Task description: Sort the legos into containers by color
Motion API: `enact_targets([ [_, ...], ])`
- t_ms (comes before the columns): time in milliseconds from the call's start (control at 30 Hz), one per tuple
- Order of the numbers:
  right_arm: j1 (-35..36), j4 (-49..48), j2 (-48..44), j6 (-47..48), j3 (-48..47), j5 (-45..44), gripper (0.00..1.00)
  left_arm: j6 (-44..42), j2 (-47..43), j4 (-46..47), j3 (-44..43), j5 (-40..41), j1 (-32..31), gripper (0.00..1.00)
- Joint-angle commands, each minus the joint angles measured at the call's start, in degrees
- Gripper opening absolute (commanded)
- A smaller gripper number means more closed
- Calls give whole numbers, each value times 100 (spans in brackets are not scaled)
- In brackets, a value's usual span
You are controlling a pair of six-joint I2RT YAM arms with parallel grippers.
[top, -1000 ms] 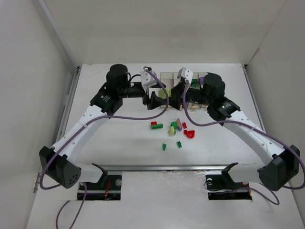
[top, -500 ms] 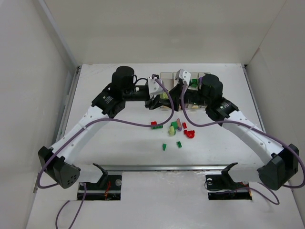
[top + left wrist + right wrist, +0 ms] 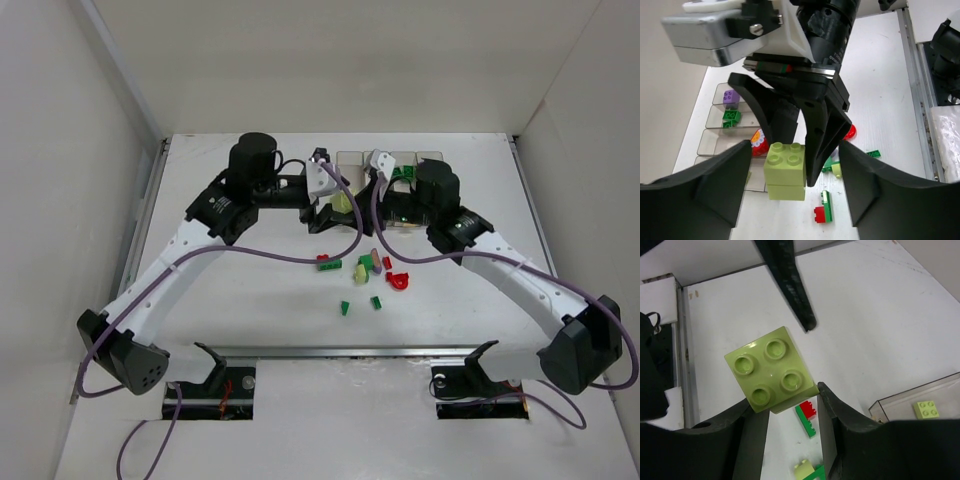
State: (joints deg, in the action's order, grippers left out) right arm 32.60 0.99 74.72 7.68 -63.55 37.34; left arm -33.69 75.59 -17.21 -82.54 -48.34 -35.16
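My right gripper (image 3: 360, 198) (image 3: 790, 422) is shut on a pale yellow-green lego (image 3: 771, 370), two bricks stacked, held in the air by the near left end of the clear containers (image 3: 400, 195). My left gripper (image 3: 328, 207) (image 3: 792, 195) is open, its wide fingers either side of that same lego (image 3: 786, 171) without touching it. One left finger (image 3: 790, 285) shows above the lego in the right wrist view. The bins (image 3: 715, 125) hold a purple brick (image 3: 730, 97), a green brick (image 3: 731, 116) and a red piece (image 3: 759, 141). Another bin (image 3: 940, 390) holds a yellow-green brick (image 3: 926, 409).
Loose legos lie on the white table in front of the bins: a red-and-green clump (image 3: 328, 263) (image 3: 823, 212), a mixed cluster (image 3: 368, 265), a red piece (image 3: 398, 280) and two small green ones (image 3: 344, 307) (image 3: 376, 301). White walls stand on both sides.
The two grippers have stayed close together by the bins. The right gripper has moved down a little; the loose legos have not moved.
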Motion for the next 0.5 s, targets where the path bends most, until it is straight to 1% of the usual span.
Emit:
enact_targets([
  [0, 10, -179, -27, -30, -8, -60, 0, -32, -150, 43, -245, -246, 106, 62],
  [33, 10, -179, 25, -30, -8, 0, 0, 29, -150, 95, -245, -246, 106, 58],
  [167, 10, -179, 25, -30, -69, 1, 0, 29, -150, 34, -193, -246, 106, 58],
  [267, 10, -179, 25, -30, -70, 1, 0, 29, -10, -159, -262, 69, 106, 60],
  [467, 10, -179, 25, -30, -123, 115, 0, 257, 289, -212, -534, -9, 106, 60],
])
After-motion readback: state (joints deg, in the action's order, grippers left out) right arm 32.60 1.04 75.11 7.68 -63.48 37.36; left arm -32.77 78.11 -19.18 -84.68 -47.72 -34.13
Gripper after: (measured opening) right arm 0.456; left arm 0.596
